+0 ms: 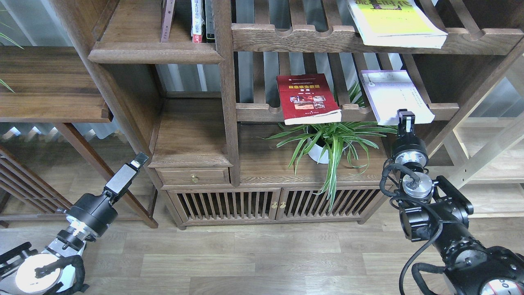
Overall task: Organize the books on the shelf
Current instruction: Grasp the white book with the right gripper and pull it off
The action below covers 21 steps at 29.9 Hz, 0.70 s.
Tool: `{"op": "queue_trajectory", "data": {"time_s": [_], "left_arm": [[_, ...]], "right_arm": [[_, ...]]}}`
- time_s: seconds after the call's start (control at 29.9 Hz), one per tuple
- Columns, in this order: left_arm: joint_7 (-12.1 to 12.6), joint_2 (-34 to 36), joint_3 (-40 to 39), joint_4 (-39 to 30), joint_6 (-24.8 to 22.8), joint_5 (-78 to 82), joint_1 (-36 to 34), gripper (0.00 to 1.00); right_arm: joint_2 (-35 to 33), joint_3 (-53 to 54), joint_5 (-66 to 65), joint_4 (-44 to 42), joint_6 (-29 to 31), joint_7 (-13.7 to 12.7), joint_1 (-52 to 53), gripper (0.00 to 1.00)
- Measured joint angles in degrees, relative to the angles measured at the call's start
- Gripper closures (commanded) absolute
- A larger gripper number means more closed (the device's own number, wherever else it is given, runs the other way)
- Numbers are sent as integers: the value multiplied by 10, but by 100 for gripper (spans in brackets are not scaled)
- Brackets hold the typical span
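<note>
The tall bookcase (229, 123) carried the lavender-white book (389, 92) on its slatted rack (348, 110), overhanging the front, where the right tool (405, 119) sat at its near edge, grip unclear.

Black arms (434, 217), silver joint rings, cables.
</note>
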Motion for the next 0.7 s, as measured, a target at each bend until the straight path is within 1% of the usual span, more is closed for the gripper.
{"op": "queue_trajectory", "data": {"time_s": [0.07,0.33,0.7], "left_arm": [[0,0,0,0,0,0,0,1],[0,0,1,1,0,1,0,1],[0,-8,3,10,0,2,-6,1]], "right_arm": [[0,0,0,5,1,-1,-1,74],[1,-1,4,34,2,-2,-11,75],[-4,4,25,137,2,-3,-84,75]]}}
